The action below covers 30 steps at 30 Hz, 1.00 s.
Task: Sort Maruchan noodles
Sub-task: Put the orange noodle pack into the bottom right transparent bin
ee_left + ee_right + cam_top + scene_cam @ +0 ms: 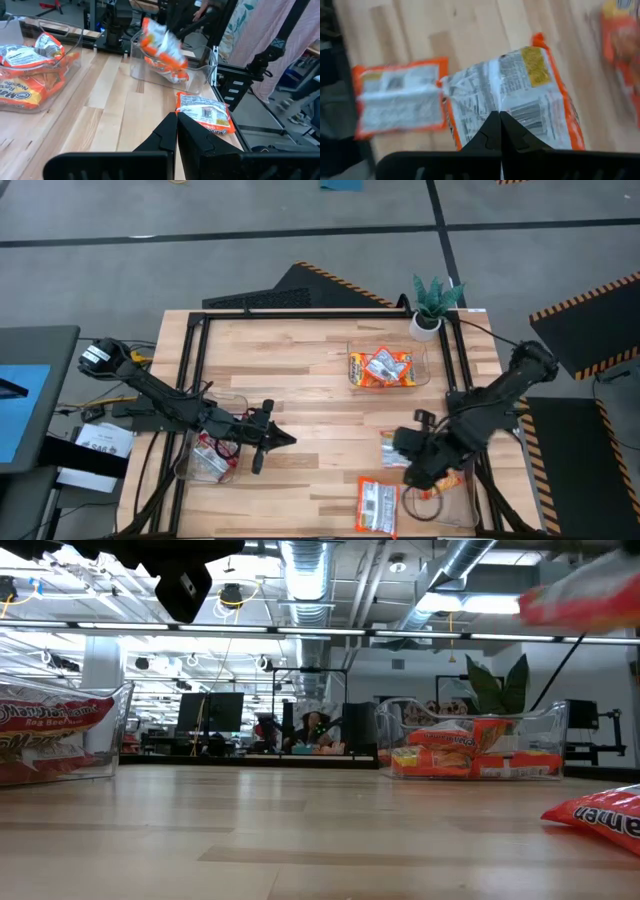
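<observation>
My right gripper (pixel 499 119) is shut on one Maruchan noodle packet (pixel 520 95), white-backed with orange edges, which is in the air over the table's near right part (pixel 393 448). Another packet (pixel 377 505) lies flat on the table near the front edge. My left gripper (pixel 176 120) hangs shut with nothing in it, beside the left clear bin (pixel 210 455) that holds red-and-white packets. The far clear bin (pixel 388 367) holds orange packets. My right gripper pinches the packet's printed back face (pixel 492 102) near its middle, between its two fingers. The fingers come steeply from above. The packet is lifted clear of the table and sits tilted (pixel 162 42) under the fingers. The fingers hide how much wrapper they have.
A third clear bin (pixel 450 490) with an orange packet stands at the near right, next to my right arm. A potted green plant (pixel 432 305) stands at the far right corner. Black frame rails (pixel 195 350) run along the table's sides. Bare wood lies in the middle.
</observation>
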Available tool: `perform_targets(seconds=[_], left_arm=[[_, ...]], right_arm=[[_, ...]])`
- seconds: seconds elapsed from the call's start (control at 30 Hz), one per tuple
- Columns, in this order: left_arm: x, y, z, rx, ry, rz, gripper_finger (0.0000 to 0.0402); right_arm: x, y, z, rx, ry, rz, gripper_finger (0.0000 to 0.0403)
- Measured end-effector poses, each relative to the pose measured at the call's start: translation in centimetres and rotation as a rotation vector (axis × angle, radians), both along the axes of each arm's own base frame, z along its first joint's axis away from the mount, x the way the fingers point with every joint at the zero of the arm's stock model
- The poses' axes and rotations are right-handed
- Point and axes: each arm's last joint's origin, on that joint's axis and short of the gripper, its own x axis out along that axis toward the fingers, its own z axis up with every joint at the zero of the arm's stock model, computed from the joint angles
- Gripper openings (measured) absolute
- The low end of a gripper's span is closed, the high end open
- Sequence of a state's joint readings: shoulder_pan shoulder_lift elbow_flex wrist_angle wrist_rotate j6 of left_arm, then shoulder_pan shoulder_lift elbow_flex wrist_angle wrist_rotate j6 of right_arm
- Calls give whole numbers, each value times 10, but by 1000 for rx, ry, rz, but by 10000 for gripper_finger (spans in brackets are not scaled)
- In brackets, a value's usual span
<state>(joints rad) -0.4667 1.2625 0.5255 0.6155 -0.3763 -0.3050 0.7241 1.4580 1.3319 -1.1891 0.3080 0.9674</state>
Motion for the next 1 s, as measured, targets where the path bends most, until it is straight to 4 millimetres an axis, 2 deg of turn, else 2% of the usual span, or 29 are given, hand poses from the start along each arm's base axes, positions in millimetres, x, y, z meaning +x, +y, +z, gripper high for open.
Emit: perform_targets(seconds=[0.1,0.17,0.4,0.5,0.7,0.8,1.0], left_arm=[[0,0,0,1,0,5,0],[0,0,0,1,0,5,0],[0,0,0,0,0,5,0],[0,0,0,-2,0,5,0],[0,0,0,-4,0,5,0],[0,0,0,-4,0,6,0],[0,0,0,-4,0,6,0]], right_arm=[[-19,2,17,72,41,-44,6],[-32,4,20,113,97,-98,6],[-59,23,4,89,315,-238,7],[-63,34,-6,57,368,-299,32],[-60,48,-22,56,448,-408,109],[-56,54,-23,104,394,-400,153],[-27,76,-19,221,-105,-282,220]])
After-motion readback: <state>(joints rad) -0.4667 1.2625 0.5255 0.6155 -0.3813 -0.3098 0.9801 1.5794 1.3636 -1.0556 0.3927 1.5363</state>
